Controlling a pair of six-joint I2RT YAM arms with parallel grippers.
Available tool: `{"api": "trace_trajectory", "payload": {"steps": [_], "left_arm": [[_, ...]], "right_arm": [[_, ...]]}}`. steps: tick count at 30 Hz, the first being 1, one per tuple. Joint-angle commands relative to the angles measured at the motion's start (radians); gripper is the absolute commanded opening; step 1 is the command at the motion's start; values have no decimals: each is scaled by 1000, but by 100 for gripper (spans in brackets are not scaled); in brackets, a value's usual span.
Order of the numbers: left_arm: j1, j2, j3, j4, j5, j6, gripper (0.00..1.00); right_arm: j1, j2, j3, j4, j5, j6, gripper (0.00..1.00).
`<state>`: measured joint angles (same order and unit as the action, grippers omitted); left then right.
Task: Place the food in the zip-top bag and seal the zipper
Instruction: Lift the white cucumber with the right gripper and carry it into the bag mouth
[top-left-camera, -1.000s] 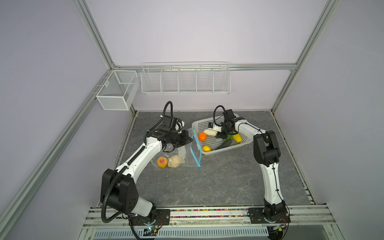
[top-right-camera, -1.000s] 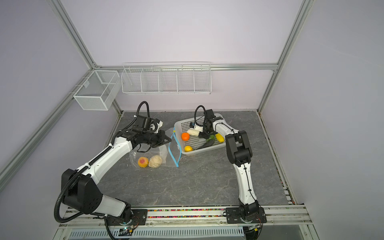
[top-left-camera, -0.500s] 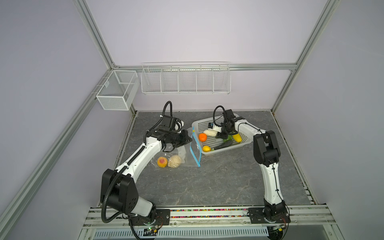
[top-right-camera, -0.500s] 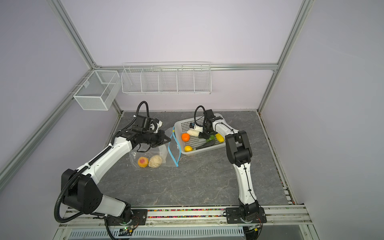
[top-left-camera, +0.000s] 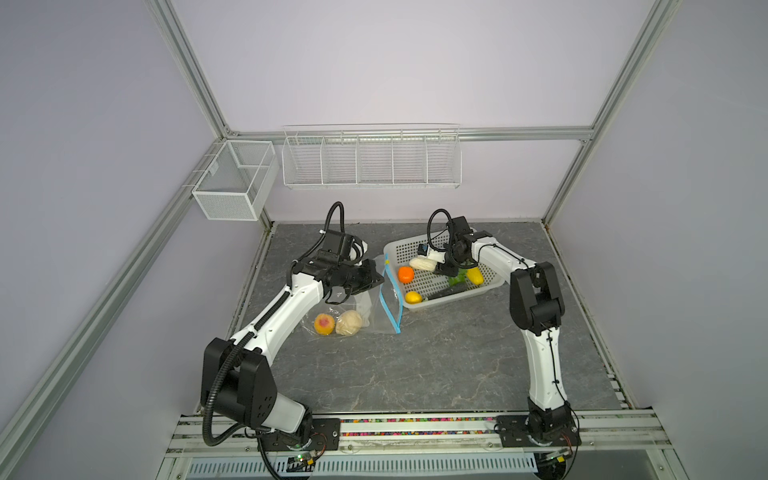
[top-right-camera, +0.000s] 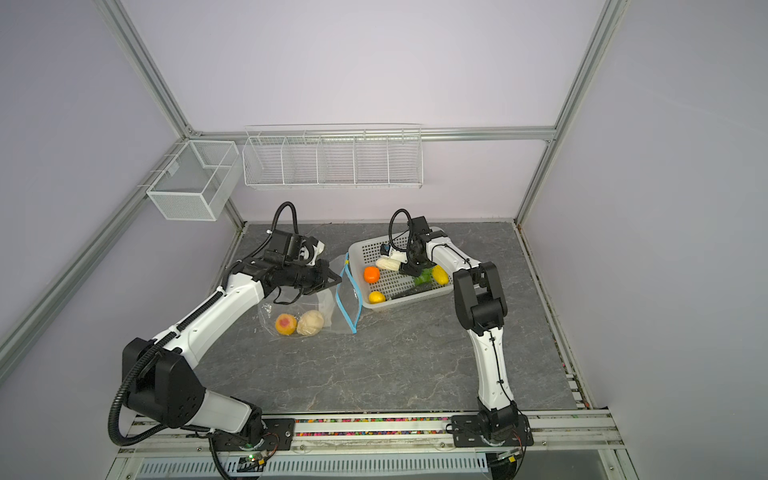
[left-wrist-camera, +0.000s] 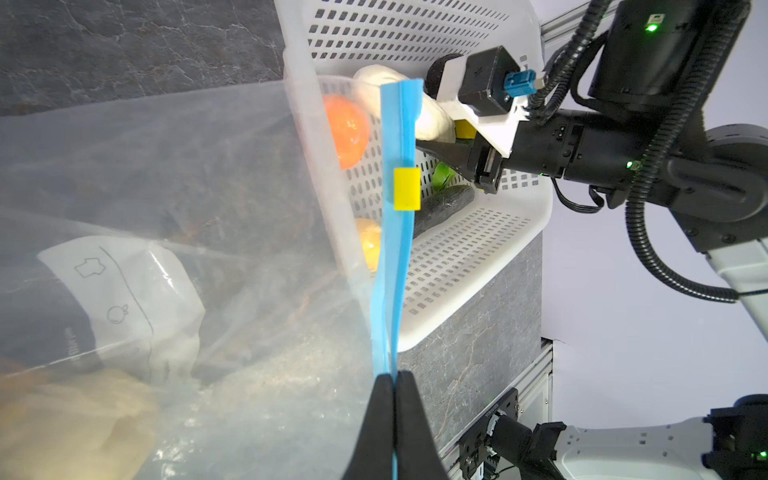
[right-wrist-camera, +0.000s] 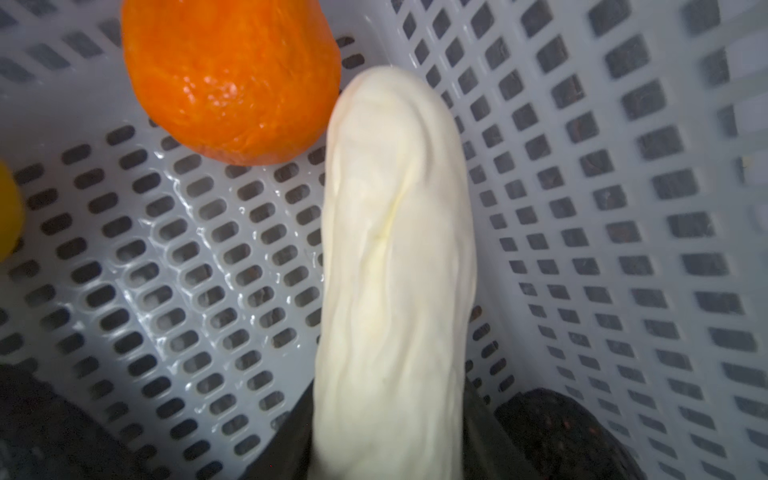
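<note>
The left gripper (left-wrist-camera: 392, 384) is clamped shut on the zipper (left-wrist-camera: 398, 266), the light-blue strip being pinched between its black fingertips and the bag's mouth edge held raised. A yellow slider (left-wrist-camera: 406, 189) is seen further along the strip. The right gripper (top-left-camera: 441, 268) is lowered into the white perforated basket (top-left-camera: 492, 286), and a long cream-white piece (right-wrist-camera: 395, 257) is grasped between its jaws.

The zip-top bag (top-left-camera: 376, 309) is spread on the table just beside the basket, on its left in both top views. Inside the bag, a peach-coloured round fruit (top-left-camera: 324, 324) and a beige round piece (top-left-camera: 349, 323) are lying side by side. In the basket, an orange (top-left-camera: 406, 274), a small yellow round fruit (top-left-camera: 413, 297), a yellow corn-like piece (top-left-camera: 475, 275), a light-green piece (top-left-camera: 457, 280) and a long dark-green piece (top-left-camera: 440, 294) are held.

The grey marbled tabletop (top-left-camera: 415, 365) is enclosed by pale lilac walls. A white wire rack (top-left-camera: 371, 158) and a mesh box (top-left-camera: 232, 187) are mounted above it.
</note>
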<state>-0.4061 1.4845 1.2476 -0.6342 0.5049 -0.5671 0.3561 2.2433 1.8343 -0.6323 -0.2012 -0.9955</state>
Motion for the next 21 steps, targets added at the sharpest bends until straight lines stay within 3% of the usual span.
{"api": "trace_trajectory", "payload": {"steps": [1, 13, 21], "left_arm": [[4, 16, 34, -10, 16, 1, 0], [4, 36, 62, -25, 14, 6, 0], [4, 48, 88, -40, 14, 10, 0]], "right_arm": [[-2, -76, -11, -37, 7, -8, 46], [31, -257, -87, -136, 92, -1, 46], [113, -399, -165, -199, 168, 19, 46]]}}
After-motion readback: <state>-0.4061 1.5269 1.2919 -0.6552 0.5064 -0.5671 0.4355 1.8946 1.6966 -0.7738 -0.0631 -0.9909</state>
